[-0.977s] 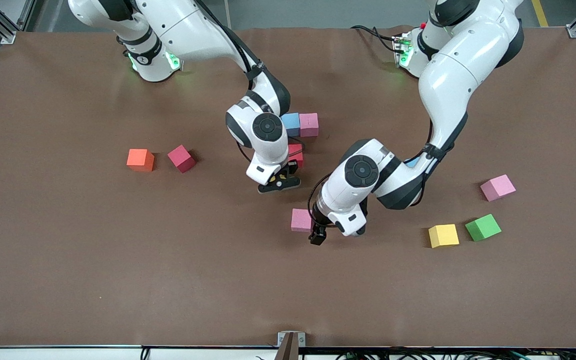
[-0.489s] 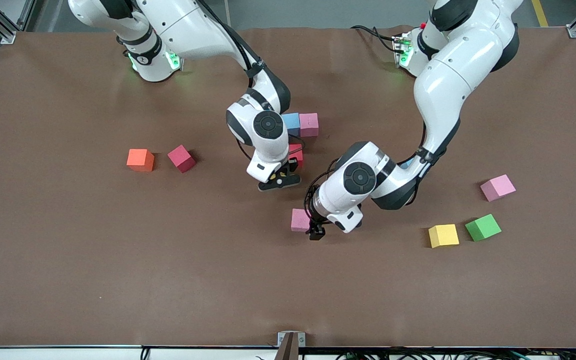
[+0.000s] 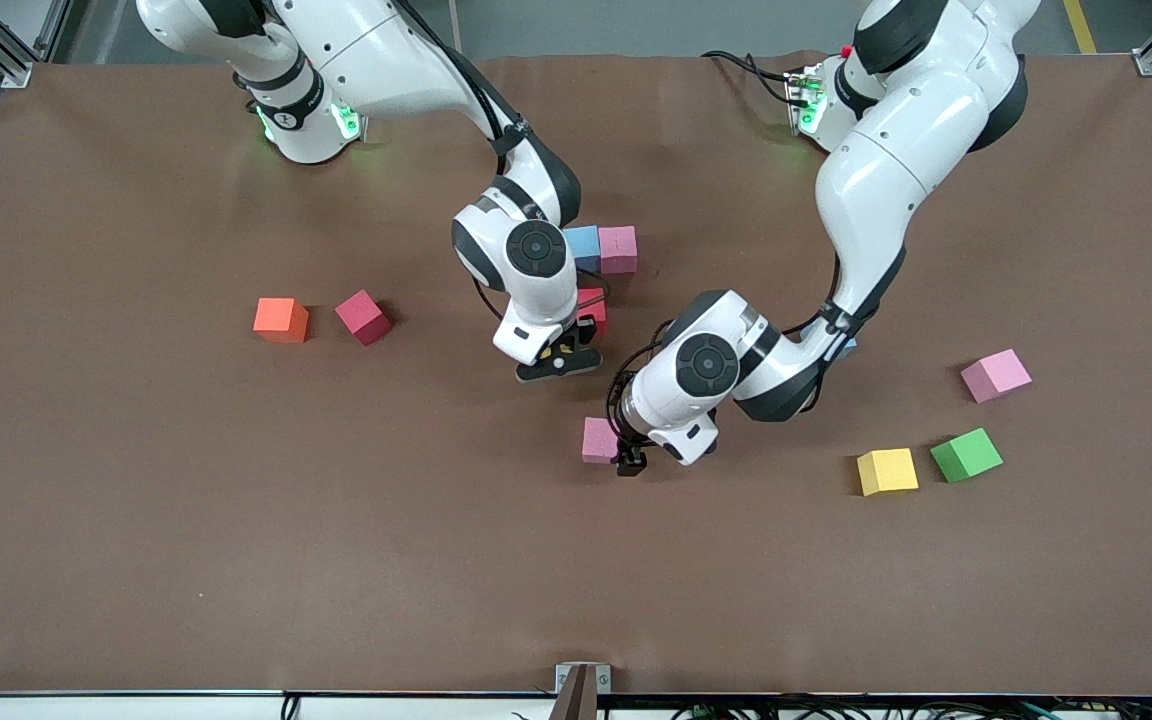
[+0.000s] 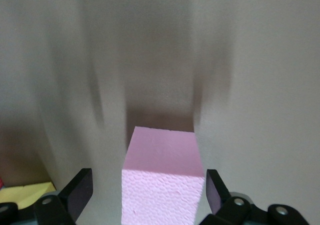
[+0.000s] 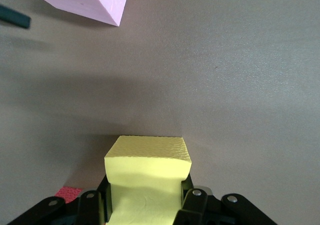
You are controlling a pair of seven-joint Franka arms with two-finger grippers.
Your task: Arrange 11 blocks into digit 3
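Pink block [image 3: 598,439]: sits on the brown table [image 3: 136,520] near its middle, flat on one face, and fills the left wrist view [image 4: 161,177] between two dark fingers.
Left gripper [image 3: 626,452]: low over that pink block, jaws spread wide to either side of it, not pinching it.
Yellow block [image 5: 148,172]: pinched between the right gripper's fingers, seen in the right wrist view, squeezed in at its sides.
Right gripper [image 3: 558,362]: over the table's middle, just beside a red block [image 3: 591,305] that the arm partly hides.
Started group: a blue block [image 3: 584,244] and a second pink block [image 3: 618,248] touch side by side, farther from the front camera than the red one.
Right arm's end: an orange block [image 3: 281,320] and a dark red block [image 3: 363,317], near each other, apart.
Left arm's end: another yellow block [image 3: 886,471] beside a green block [image 3: 966,455], and a third pink block [image 3: 995,375] farther from the front camera.
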